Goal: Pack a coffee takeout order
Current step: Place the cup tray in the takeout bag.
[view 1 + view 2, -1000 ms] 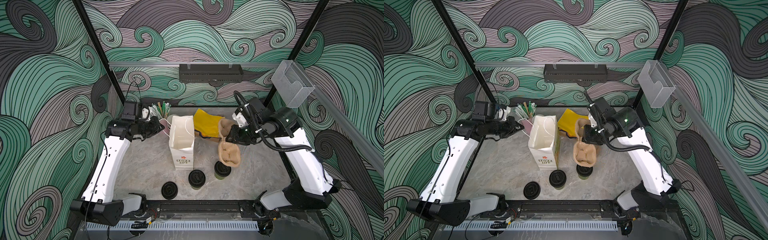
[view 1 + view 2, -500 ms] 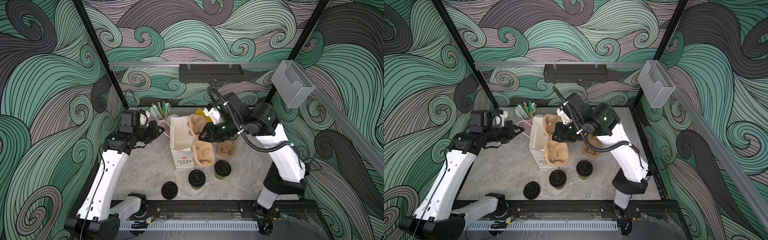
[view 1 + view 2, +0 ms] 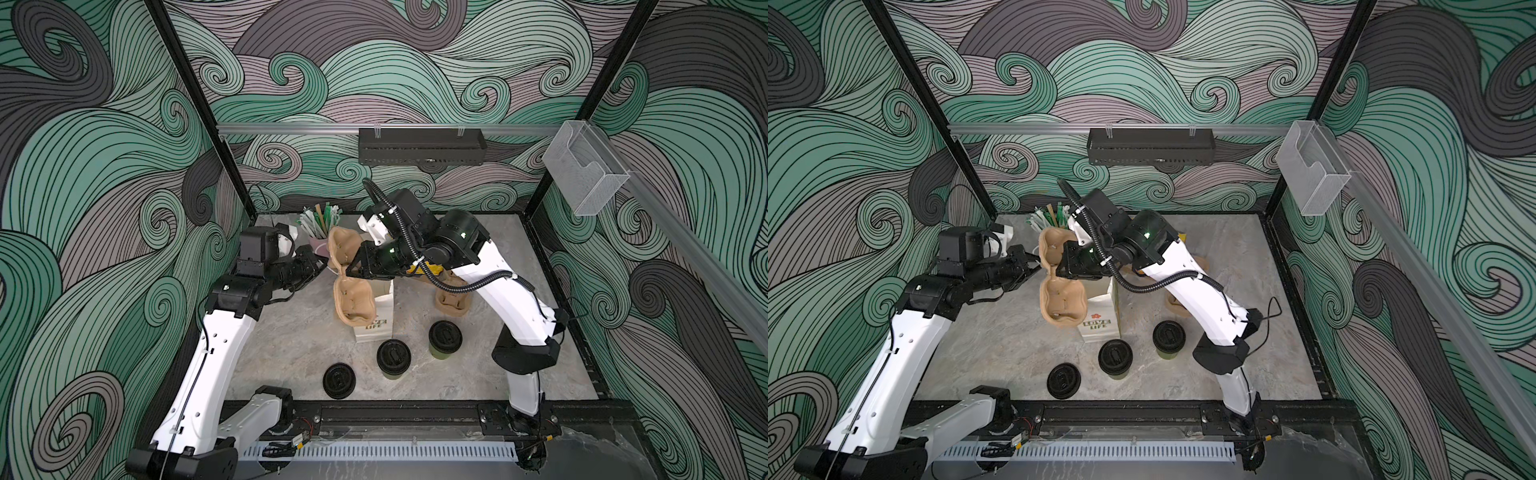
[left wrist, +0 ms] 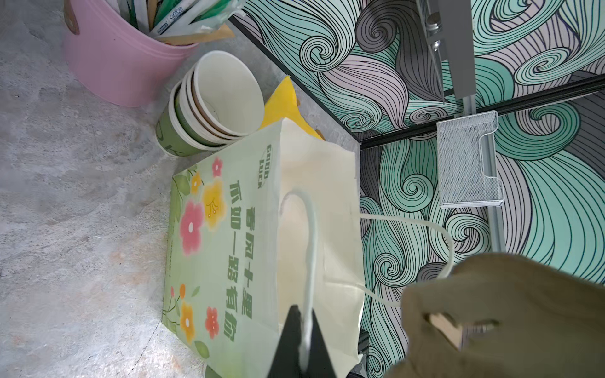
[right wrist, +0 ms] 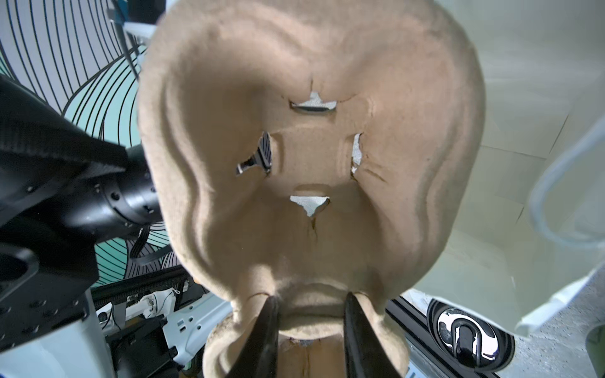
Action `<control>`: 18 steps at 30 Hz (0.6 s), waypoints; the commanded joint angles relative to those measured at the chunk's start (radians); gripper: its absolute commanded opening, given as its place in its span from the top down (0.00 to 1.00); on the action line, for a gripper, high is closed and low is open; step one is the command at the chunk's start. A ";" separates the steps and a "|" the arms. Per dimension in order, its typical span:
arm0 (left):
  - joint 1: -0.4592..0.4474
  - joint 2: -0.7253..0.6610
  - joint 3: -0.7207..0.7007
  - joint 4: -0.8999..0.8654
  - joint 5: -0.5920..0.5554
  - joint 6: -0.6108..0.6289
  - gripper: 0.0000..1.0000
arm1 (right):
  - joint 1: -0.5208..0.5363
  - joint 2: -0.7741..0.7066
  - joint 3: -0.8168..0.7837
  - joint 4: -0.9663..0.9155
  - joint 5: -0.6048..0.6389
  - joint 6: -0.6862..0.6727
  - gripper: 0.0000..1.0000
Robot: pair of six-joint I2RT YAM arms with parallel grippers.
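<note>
Since a second ago your right arm has swung in from the right side of the table. The pulp cup carrier [image 3: 353, 301] it holds now stands on edge at the paper bag [image 3: 376, 328], covering the bag's mouth in both top views. Your left gripper has stayed by the bag.

Nearest the front rail, a black lid [image 3: 338, 380] lies on the table [image 3: 282, 340]; no cup sits under it. Just behind it stand a lidded olive-green cup [image 3: 393, 356] and a second lidded cup [image 3: 445, 337], apart from each other and just in front of the upright bag.

Only the left wrist view shows what your left gripper [image 4: 302, 311] has: its jaws are pinched tight on the bag's white cord handle [image 4: 311, 235]. Only the right wrist view shows your right gripper [image 5: 310, 296] up close, jaws partly apart and clamped across the carrier's narrow waist.

To the bag's right, partly under your right forearm, a spare carrier [image 3: 452, 301] rests on the table. The top views give only a sliver of the yellow napkins [image 4: 283, 103]. The left wrist view shows them behind the bag, beside a nested stack of open cups [image 4: 212, 108] that you cannot make out from above. At the back stands the pink cup of wrapped straws [image 3: 316, 243].
</note>
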 commanded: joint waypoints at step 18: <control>0.006 -0.054 -0.019 -0.007 -0.008 0.004 1.00 | -0.094 0.035 -0.048 0.039 0.119 0.000 0.71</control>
